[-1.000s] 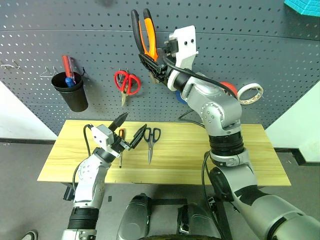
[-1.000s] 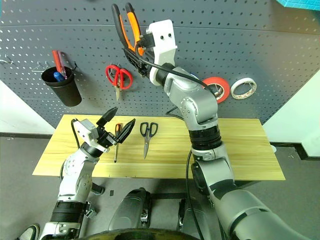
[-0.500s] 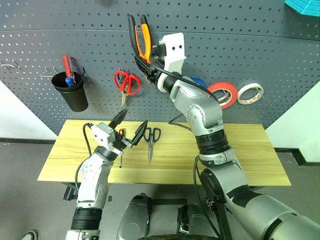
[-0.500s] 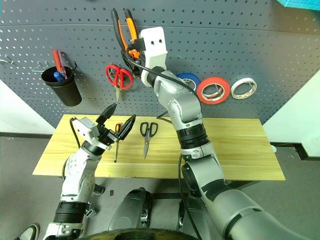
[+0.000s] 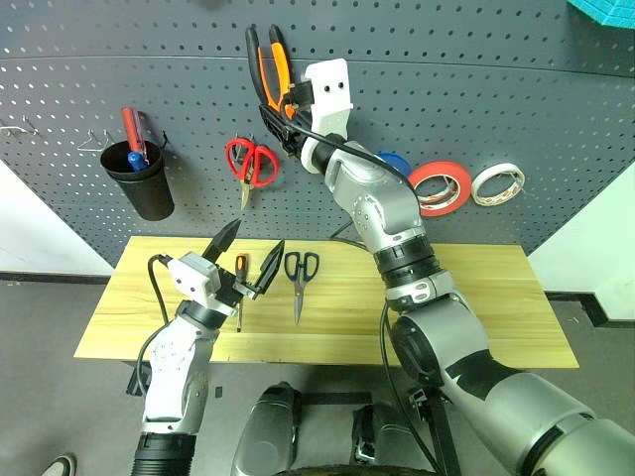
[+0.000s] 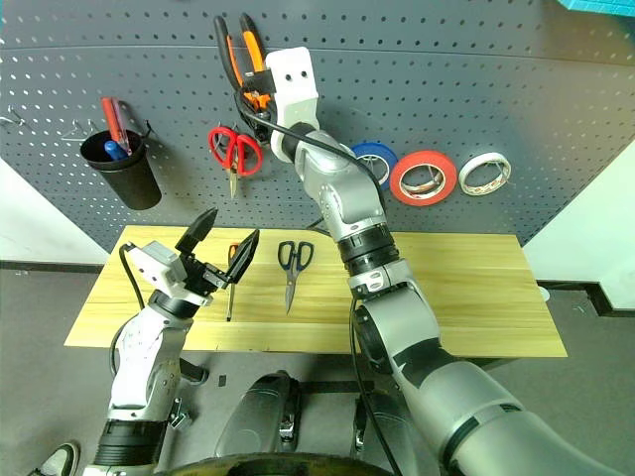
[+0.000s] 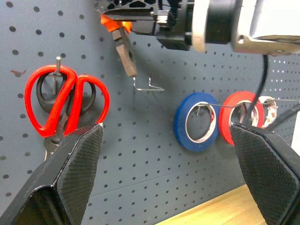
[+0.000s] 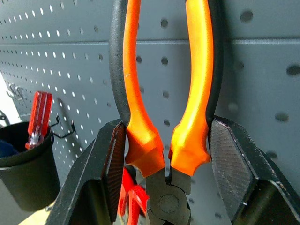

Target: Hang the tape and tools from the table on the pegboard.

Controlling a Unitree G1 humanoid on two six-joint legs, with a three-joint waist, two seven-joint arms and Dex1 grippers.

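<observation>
Red-handled scissors [image 5: 252,164] hang beside pliers [image 5: 269,67]; blue roll [image 7: 196,121] near empty hook [image 7: 149,86].

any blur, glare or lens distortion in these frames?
Eye views: pegboard hole rows bow, so wide-angle distortion; table evenly lit, no glare. Right wrist view: pliers sharp, black cup soft. Left wrist view: own fingers slightly soft, red-handled scissors sharp.

Bare hook [image 7: 149,87] between red scissors [image 7: 65,101], blue roll [image 7: 197,122].

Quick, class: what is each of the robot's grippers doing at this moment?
Left gripper: open, empty, above the table.
Right gripper: shut on the pliers, held up at the pegboard.
</observation>
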